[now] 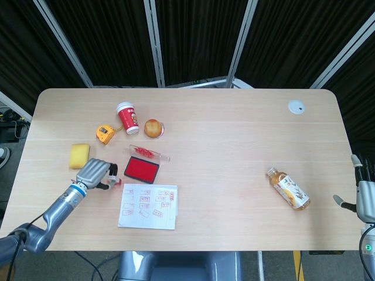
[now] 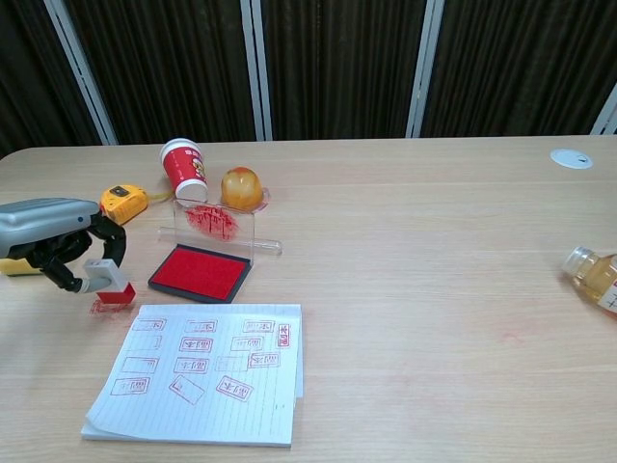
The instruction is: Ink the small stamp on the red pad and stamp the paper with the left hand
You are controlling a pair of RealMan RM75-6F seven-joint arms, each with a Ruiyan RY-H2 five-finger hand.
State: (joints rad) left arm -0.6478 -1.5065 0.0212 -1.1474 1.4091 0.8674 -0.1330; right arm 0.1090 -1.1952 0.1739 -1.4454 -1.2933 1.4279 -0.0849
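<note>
My left hand (image 2: 50, 243) (image 1: 92, 172) grips the small stamp (image 2: 104, 282) (image 1: 114, 180) by its grey handle. The stamp's red base sits low over a red ink mark on the bare table, left of the red pad (image 2: 200, 273) (image 1: 142, 169). The paper (image 2: 202, 371) (image 1: 148, 206), a lined pad covered with several red stamp prints, lies just in front of the red pad and to the right of the stamp. My right hand (image 1: 363, 190) hangs at the far right table edge, fingers apart and holding nothing.
Behind the red pad stands a clear ink-smeared lid (image 2: 217, 225). Further back are a red paper cup (image 2: 182, 169), an orange bun (image 2: 242, 187) and a yellow tape measure (image 2: 123, 203). A yellow sponge (image 1: 79, 156) lies at the left and a tea bottle (image 1: 288, 189) at the right.
</note>
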